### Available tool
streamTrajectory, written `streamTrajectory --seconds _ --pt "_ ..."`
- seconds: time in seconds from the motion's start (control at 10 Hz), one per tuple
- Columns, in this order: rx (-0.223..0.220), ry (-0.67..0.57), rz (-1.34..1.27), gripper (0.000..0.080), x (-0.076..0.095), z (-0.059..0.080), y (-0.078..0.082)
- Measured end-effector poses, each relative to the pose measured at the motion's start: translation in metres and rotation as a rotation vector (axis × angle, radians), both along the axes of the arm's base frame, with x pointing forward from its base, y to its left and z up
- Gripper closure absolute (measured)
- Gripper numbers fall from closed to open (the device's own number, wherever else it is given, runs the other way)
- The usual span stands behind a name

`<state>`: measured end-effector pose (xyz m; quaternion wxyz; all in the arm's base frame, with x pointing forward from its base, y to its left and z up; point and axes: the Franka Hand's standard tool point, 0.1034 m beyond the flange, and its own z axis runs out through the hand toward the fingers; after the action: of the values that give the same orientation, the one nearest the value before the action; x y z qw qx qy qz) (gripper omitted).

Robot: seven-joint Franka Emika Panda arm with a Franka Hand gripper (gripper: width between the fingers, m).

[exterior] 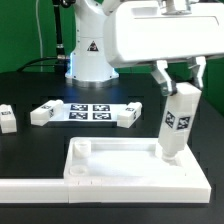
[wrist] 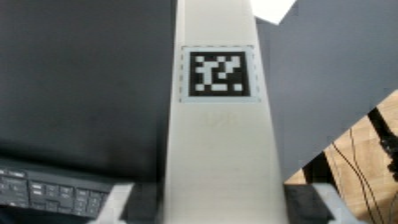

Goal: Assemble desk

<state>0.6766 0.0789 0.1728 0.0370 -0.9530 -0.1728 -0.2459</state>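
The arm's two-finger gripper was clamped on the upper end of a tall white plastic block leg bearing a black-and-white square tag, with its dark fingers pressed to either side. The held leg leaned slightly. Its foot was above the right side, in the exterior view, of the white plastic rimmed tray-like desk top. In the wrist view the same leg filled the middle of the frame and hid its own foot. A second leg and a third leg lay at opposite ends of the flat white marker board. A fourth leg was cut off at the exterior view's left edge. A long thin white border bar ran along the desk top's near side on the black table.
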Motion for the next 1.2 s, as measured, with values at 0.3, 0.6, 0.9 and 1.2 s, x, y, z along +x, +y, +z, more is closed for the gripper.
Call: streamTrajectory --seconds 0.3,0.6,0.9,1.2 --pt "0.000 0.012 0.005 0.0509 -0.012 -0.010 0.004" --pt "0.000 0.014 0.007 0.0509 -0.012 -0.011 0.005" --pt "0.003 -0.060 0.009 0.0509 -0.009 -0.015 0.009" --pt "0.006 -0.071 0.002 0.0509 -0.007 -0.018 0.007"
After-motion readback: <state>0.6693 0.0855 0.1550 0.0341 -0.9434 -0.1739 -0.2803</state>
